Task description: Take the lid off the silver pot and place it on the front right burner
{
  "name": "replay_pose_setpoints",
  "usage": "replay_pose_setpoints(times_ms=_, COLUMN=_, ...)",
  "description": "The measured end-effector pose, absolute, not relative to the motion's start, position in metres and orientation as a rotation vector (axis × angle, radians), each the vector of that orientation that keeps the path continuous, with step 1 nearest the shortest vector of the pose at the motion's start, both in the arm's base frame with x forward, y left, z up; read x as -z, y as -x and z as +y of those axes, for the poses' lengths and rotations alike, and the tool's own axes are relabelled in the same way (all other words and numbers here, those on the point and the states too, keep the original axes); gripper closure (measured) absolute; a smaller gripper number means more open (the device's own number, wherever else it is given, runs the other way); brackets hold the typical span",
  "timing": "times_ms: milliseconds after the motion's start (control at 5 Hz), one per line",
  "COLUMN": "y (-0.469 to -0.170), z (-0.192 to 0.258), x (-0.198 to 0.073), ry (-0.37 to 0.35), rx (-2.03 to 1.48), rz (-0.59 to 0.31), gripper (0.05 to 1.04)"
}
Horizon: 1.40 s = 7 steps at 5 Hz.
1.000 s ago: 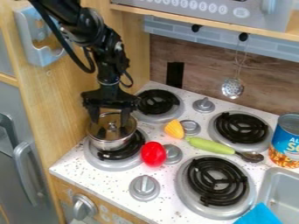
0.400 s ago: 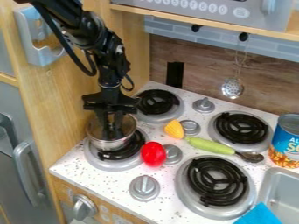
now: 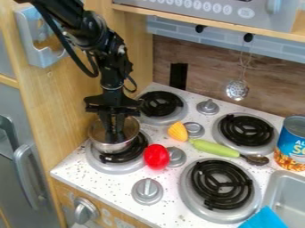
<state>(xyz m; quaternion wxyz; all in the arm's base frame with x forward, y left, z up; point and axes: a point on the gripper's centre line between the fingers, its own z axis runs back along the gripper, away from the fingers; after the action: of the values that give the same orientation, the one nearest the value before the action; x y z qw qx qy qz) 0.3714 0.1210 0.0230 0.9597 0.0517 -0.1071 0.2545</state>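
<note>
Camera view, slanting down on a toy stove. Main change against the frame from 1.0 s ago: fingers of the black two-finger gripper [image 3: 114, 139] then spread wide over the pot, now drawn in close together at the middle of the round clear lid [image 3: 97, 128]. Gripper body also sits slightly lower. Against 0.4 s ago, hardly any shift; claw already closed by then. Whether the lid's knob is pinched, cannot tell: fingers hide that spot.

Arm pose: black jointed arm [image 3: 104, 42] enters at upper left, slopes down toward the pot, then drops nearly straight at the wrist. Gripper points down, fingers over the lid, its wide crosspiece above the pot's rear edge. A black cable loops along the upper links.

Shiny silver metal pot [image 3: 111, 148] rests on the black coil burner [image 3: 142, 143], lid on; pot's place unchanged through all three frames.

Around the pot: smooth red oval toy [image 3: 157, 156] just to its right and a little nearer the camera, standing apart from it. Ridged yellow-orange toy piece [image 3: 177, 132] farther right. Beyond that, a spoon with a light green handle [image 3: 214, 148], its dark bowl pointing away from the pot. Blue-labelled can [image 3: 291, 142] well to the pot's right. Second black coil burner [image 3: 161, 103] behind the pot, toward the back wall.
</note>
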Motion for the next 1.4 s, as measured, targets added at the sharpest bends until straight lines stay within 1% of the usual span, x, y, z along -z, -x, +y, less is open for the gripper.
replay_pose_setpoints(times_ms=200, y=-0.361, z=0.115, x=-0.057, ry=-0.104, rx=-0.516, rz=-0.275, gripper=0.769)
replay_pose_setpoints(times_ms=400, y=-0.355, z=0.097, x=-0.093, ry=-0.054, rx=-0.486, rz=-0.347, gripper=0.769)
replay_pose_setpoints(times_ms=600, y=-0.363, z=0.06, x=-0.093, ry=-0.03, rx=-0.412, rz=-0.347, gripper=0.769)
replay_pose_setpoints(times_ms=800, y=-0.363, z=0.002, x=-0.072, ry=-0.006, rx=-0.306, rz=-0.273, gripper=0.769)
replay_pose_setpoints(times_ms=1000, y=-0.369, z=-0.034, x=-0.063, ry=-0.011, rx=-0.241, rz=-0.245, gripper=0.769)
replay_pose_setpoints(times_ms=1200, y=-0.362, z=-0.066, x=-0.06, ry=-0.006, rx=-0.165, rz=-0.222, gripper=0.769)
replay_pose_setpoints(times_ms=1400, y=-0.34, z=-0.076, x=-0.045, ry=-0.026, rx=-0.114, rz=-0.164, gripper=0.769)
